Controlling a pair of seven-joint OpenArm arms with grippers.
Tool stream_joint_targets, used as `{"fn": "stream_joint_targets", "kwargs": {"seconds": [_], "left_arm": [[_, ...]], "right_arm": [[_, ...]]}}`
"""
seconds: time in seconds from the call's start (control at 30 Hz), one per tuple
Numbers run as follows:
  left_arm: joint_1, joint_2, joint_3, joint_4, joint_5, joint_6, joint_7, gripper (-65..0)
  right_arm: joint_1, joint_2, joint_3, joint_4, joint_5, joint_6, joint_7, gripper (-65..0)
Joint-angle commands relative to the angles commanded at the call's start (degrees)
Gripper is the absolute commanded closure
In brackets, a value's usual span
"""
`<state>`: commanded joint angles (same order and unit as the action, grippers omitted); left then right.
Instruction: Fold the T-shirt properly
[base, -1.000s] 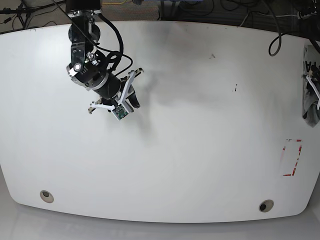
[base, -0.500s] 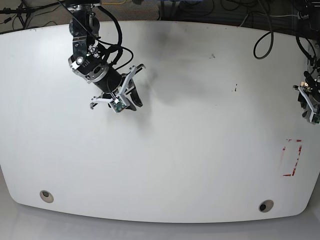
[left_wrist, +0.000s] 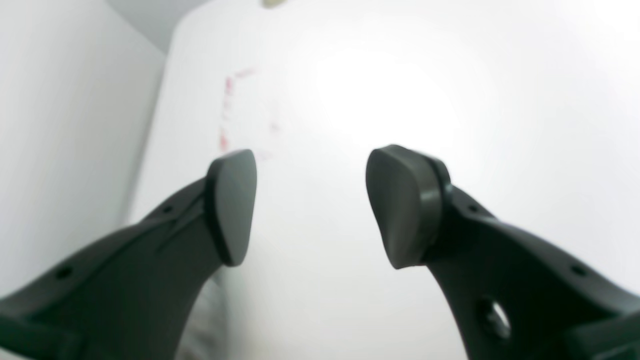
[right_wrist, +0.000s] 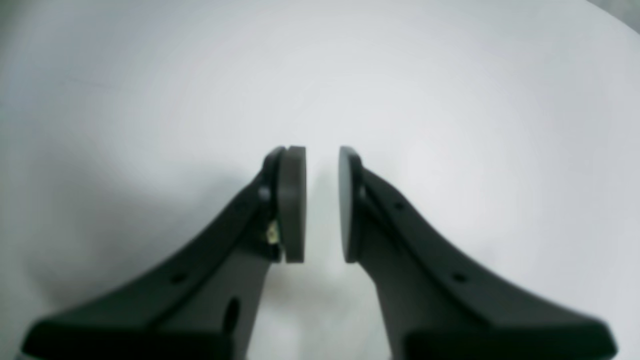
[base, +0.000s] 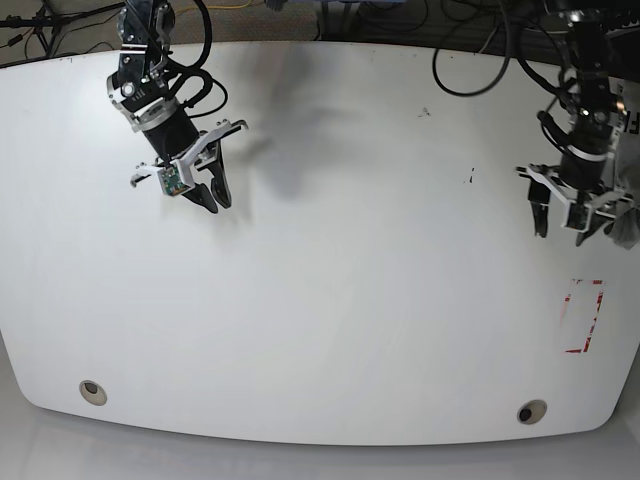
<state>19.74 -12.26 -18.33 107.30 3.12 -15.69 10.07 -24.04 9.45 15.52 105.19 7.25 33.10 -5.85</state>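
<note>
Only a small sliver of the grey T-shirt shows, at the table's far right edge behind my left arm; its lettering is hidden. My left gripper hovers over the table just left of that sliver. In the left wrist view the left gripper is open wide, with bare white table between its pads. My right gripper is over the far left of the table, well away from the shirt. The right wrist view shows the right gripper with its pads a narrow gap apart and nothing between them.
A red tape rectangle marks the white table near its right edge, and shows in the left wrist view as red tape. Two round holes sit near the front edge. Cables lie beyond the far edge.
The left arm has come in from the right edge toward the table, and the shirt that hung there has mostly left view. The right arm has moved up and left.
</note>
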Motion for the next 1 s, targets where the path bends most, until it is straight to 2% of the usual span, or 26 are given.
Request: {"fn": "stream_joint_targets", "kwargs": {"seconds": [0.17, 0.4, 0.53, 0.77, 0.9, 1.0], "left_arm": [[6.7, 5.4, 0.3, 2.1, 1.0, 0.0, -4.0, -36.0], [18.8, 9.6, 3.4, 3.3, 1.1, -0.1, -4.1, -36.0], [27.2, 10.9, 5.5, 4.7, 1.0, -0.1, -4.2, -36.0], [39.9, 11.7, 9.3, 5.4, 0.7, -0.1, -4.3, -35.8], [43.4, 11.5, 10.3, 4.8, 0.1, -0.1, -4.3, -35.8], [44.6, 11.3, 10.3, 2.5, -2.6, -0.1, -4.0, -35.8]], "right_arm": [[-6.2, 0.0, 1.7, 0.1, 0.1, 0.00, 4.4, -10.1], [-14.9, -1.2, 3.9, 0.0, 0.3, 0.00, 6.7, -10.0], [-19.3, -3.1, 5.9, -0.8, 2.8, 0.09, 8.5, -10.0], [-28.9, -3.6, 6.5, -1.2, 5.5, 0.09, 10.1, -10.0], [-32.9, -3.7, 6.4, -1.4, 6.1, 0.09, 10.6, -10.0], [-35.0, -4.1, 6.3, -4.8, 6.2, 0.09, 11.8, -10.0]]}}
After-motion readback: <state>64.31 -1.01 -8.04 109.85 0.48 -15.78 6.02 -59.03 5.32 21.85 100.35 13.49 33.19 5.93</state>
